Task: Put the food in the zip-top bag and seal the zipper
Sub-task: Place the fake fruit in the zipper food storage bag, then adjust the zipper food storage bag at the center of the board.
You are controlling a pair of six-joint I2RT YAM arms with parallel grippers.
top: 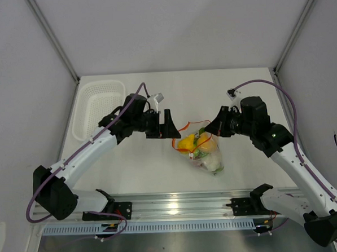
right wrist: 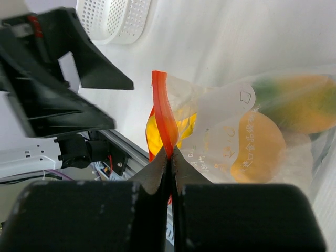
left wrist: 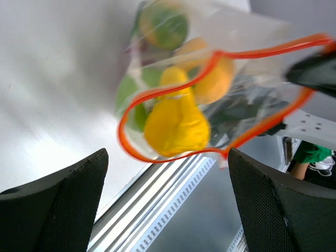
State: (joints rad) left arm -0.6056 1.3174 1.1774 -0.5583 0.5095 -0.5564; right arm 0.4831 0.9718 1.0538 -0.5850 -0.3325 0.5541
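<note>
The food [top: 199, 142] is in the bag [top: 214, 163]. The right gripper [right wrist: 170, 155] pinches the zipper [right wrist: 160, 105]; the left gripper [top: 169, 126] is wide open, empty. Next: press the zipper closed

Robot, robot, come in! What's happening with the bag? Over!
Left gripper open, off the crinkly clear plastic bag. Right gripper shut on its orange-red zipper strip. Toy food inside, mouth gaping, unsealed. Nothing in the way.

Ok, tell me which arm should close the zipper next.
Likely left: the left gripper is open, facing the gaping zipper, while the right gripper is shut on one end, anchoring the zip-top bag.
</note>
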